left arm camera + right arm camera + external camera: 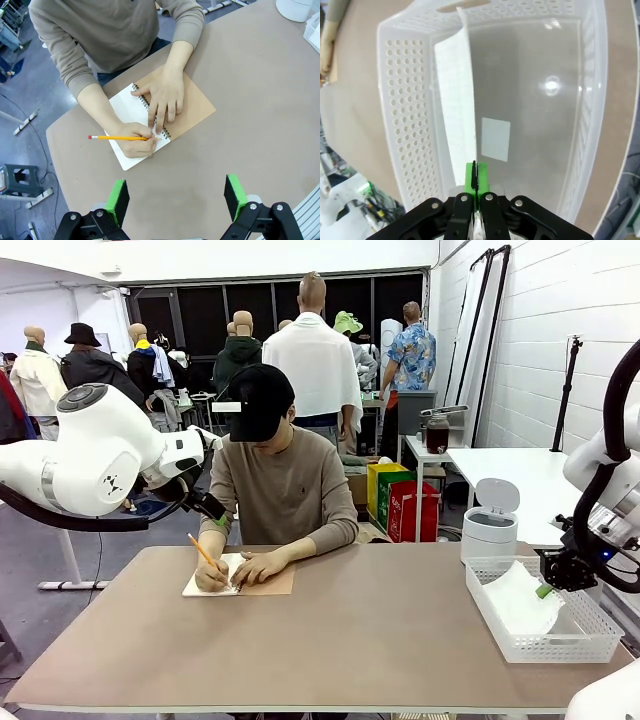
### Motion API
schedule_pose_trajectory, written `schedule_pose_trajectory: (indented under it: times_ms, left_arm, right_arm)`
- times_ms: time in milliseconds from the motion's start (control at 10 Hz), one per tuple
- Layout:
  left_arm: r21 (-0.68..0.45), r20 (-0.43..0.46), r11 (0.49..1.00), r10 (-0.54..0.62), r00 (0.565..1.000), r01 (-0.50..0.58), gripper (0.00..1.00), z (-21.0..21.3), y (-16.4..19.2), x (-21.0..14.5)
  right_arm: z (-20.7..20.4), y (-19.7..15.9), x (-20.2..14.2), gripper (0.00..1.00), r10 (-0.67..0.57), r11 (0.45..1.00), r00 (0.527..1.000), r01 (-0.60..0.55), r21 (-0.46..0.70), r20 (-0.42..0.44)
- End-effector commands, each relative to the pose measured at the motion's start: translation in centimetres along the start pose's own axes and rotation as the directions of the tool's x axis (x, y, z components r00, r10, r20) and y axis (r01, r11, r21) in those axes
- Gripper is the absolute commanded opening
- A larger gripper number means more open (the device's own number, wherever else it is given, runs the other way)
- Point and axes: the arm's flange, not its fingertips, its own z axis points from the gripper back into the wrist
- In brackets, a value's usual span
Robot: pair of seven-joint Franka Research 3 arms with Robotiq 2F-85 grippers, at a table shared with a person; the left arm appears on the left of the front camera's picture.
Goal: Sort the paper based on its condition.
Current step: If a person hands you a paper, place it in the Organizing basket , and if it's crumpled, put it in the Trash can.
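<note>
A thin white sheet of paper point(456, 95) hangs inside a white plastic basket point(410, 130). The right gripper point(474, 176) holds it by one edge, green pads pressed together on it. In the right wrist view the sheet stands on its edge. Its long side runs away from the gripper along the basket's length, close to one perforated side wall. The rest of the smooth, glossy basket floor is open beside it.

In the front view the paper point(515, 602) bows softly as it slopes down from the right gripper point(545, 590) into the basket point(530, 652). The basket is rectangular with latticed walls. It sits at the right end of the bench point(360, 630), near that end's edge.

The bench top is flat, matt and tan, with rounded corners and a wide bare stretch across its middle and near side. A small white lidded bin point(489, 525) stands just behind the basket.

At the far edge a person leans over a spiral notebook point(192, 105) with a brown cardboard cover. One hand point(165, 97) lies flat on it. The other hand point(134, 142) writes on its white page with a yellow pencil point(117, 137).

The left gripper point(176, 200) hovers over bare bench on the near side of the notebook. Its green pads are spread wide apart and hold nothing.
</note>
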Motion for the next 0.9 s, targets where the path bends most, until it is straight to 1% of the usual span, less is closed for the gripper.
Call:
schedule_pose_trajectory:
  times_ms: [0,100,300,400,600,800]
  left_arm:
    - [0.000,0.000,1.000,-0.004,1.000,0.004,1.00,0.0,0.1,0.0]
    - [0.000,0.000,1.000,-0.004,1.000,0.004,1.00,0.0,0.1,0.0]
    - [0.000,0.000,1.000,-0.004,1.000,0.004,1.00,0.0,0.1,0.0]
    - [0.000,0.000,1.000,-0.004,1.000,0.004,1.00,0.0,0.1,0.0]
    - [0.000,0.000,1.000,-0.004,1.000,0.004,1.00,0.0,0.1,0.0]
    - [0.000,0.000,1.000,-0.004,1.000,0.004,1.00,0.0,0.1,0.0]
  right_arm:
    - [0.2,1.1,-0.7,0.38,-0.033,0.996,0.999,0.032,-0.082,-0.013]
    - [0.7,1.6,-0.8,0.57,-0.038,0.996,0.999,0.037,-0.085,-0.013]
    - [1.5,2.6,-0.6,0.95,-0.059,0.990,0.998,0.058,-0.127,-0.009]
    - [2.2,3.1,-1.0,1.00,-0.062,0.991,0.998,0.061,-0.116,-0.009]
    - [3.1,4.1,-1.1,1.00,-0.082,0.986,0.997,0.082,-0.145,0.003]
    - [3.5,4.7,-1.7,1.00,-0.114,0.977,0.993,0.110,-0.180,-0.009]
